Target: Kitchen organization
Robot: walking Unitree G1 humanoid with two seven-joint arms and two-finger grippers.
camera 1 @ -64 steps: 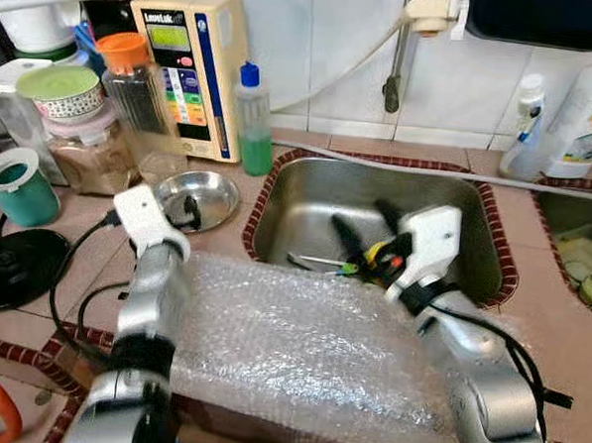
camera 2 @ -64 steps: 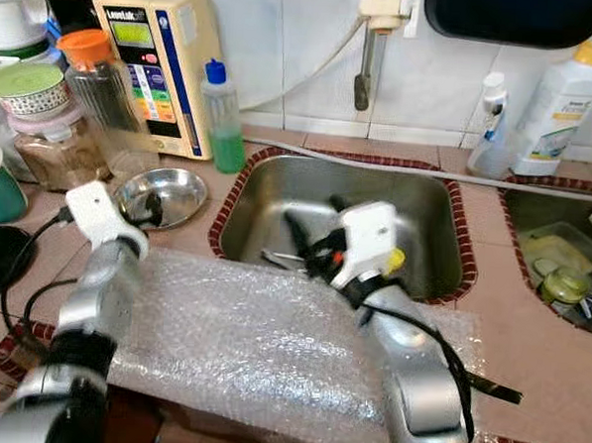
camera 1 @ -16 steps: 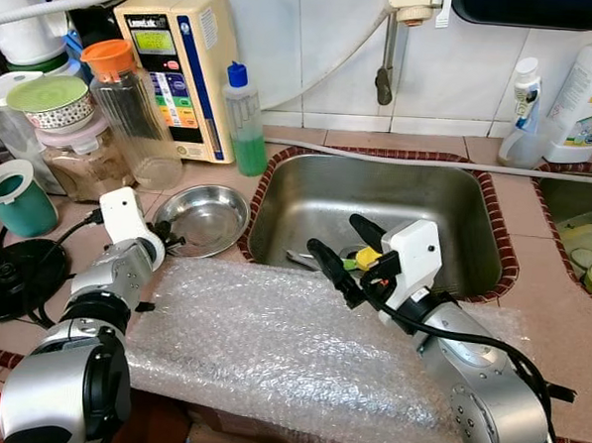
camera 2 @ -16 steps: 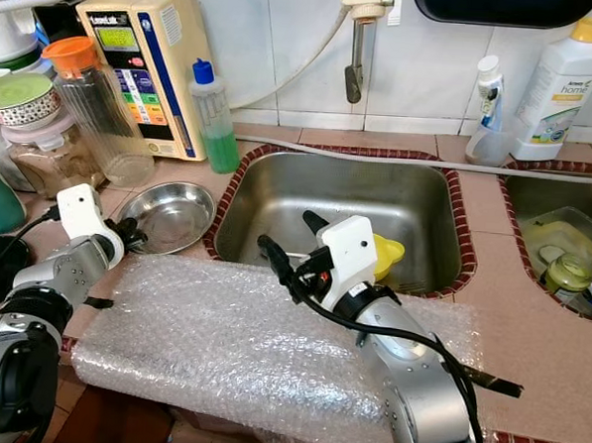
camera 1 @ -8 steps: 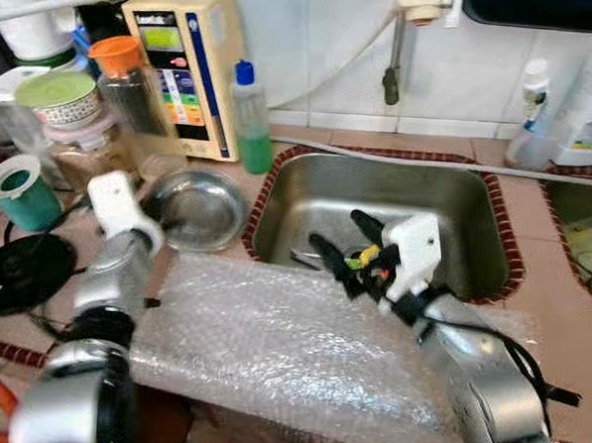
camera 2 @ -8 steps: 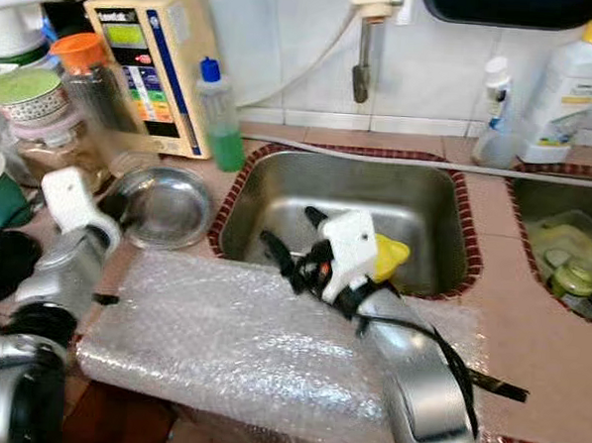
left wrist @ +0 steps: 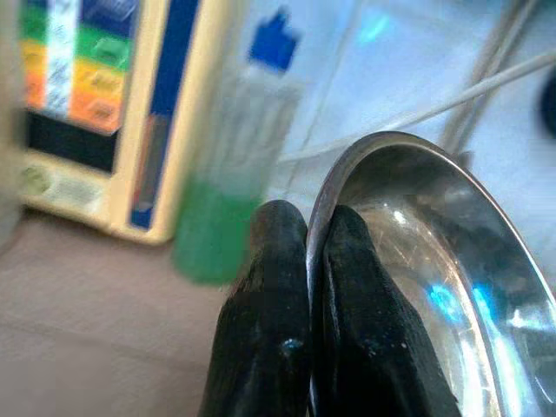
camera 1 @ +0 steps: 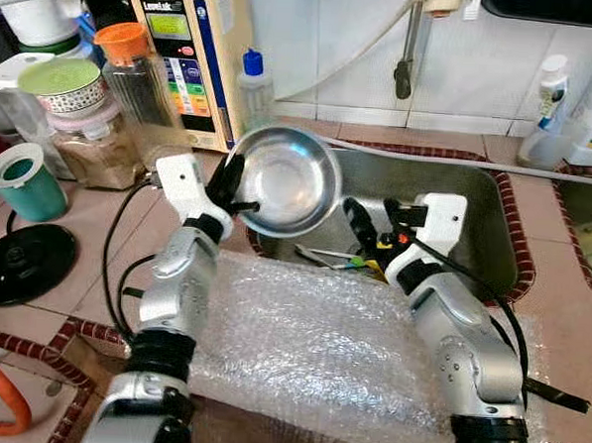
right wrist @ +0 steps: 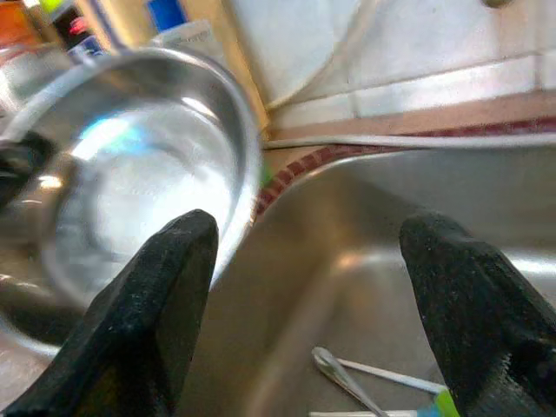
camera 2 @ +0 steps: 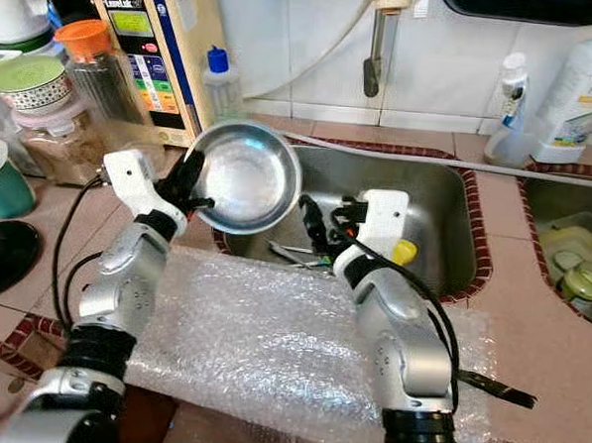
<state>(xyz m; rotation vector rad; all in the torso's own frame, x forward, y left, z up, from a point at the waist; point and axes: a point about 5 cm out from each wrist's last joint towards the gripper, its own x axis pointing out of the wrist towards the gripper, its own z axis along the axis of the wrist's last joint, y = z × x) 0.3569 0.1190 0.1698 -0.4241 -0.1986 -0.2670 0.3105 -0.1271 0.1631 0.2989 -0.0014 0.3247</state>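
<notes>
A shiny steel bowl (camera 1: 286, 179) hangs tilted above the left edge of the sink (camera 1: 480, 206), its hollow facing me. My left gripper (camera 1: 228, 186) is shut on the bowl's left rim; in the left wrist view its fingers (left wrist: 278, 287) pinch the rim of the bowl (left wrist: 434, 287). My right gripper (camera 1: 371, 225) stands open over the sink, just right of the bowl. Its wrist view looks between both fingers (right wrist: 156, 321) into the sink, with the bowl (right wrist: 130, 191) off to the left. Utensils (camera 1: 329, 256) lie on the sink bottom.
Bubble wrap (camera 1: 309, 351) covers the counter's front edge. A water ioniser (camera 1: 191, 47), soap bottle (camera 1: 252, 80), orange-lidded jar (camera 1: 135, 74), teal cup (camera 1: 20, 182) and black lid (camera 1: 21, 262) crowd the left. The tap (camera 1: 412, 49) hangs over the sink; bottles (camera 1: 550, 106) stand right.
My left gripper has taken the steel bowl off the counter and lifted it, tilted, over the sink's left edge. The right gripper has moved further over the sink towards it.
</notes>
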